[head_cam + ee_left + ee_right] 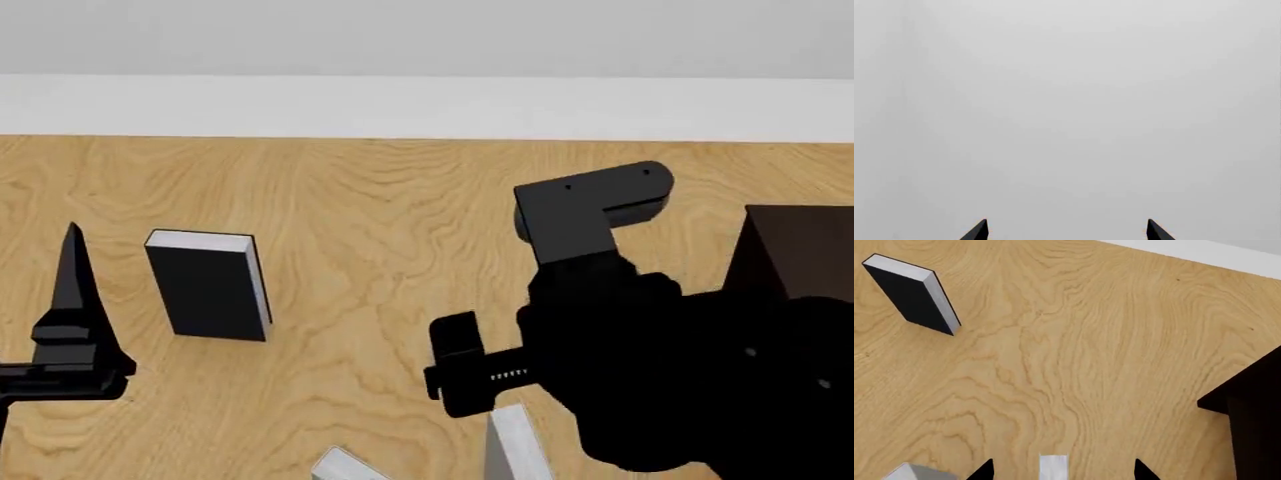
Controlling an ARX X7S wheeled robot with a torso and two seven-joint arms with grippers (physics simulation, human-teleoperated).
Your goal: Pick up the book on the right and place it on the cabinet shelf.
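Your right fingers point(1061, 471), spread open, straddle the book point(1053, 467); closing off-centre could topple it onto the neighbouring grey book point(917, 473).

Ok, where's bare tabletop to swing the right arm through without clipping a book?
Widest bare wood lies between the black book and the cabinet, back to the table's far edge. It is crowded near the robot: the pale book sits between the right gripper fingertips, another grey book beside it.

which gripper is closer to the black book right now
Left. The left gripper hangs just beside the black book, on its left. The right gripper sits farther off, across bare table.
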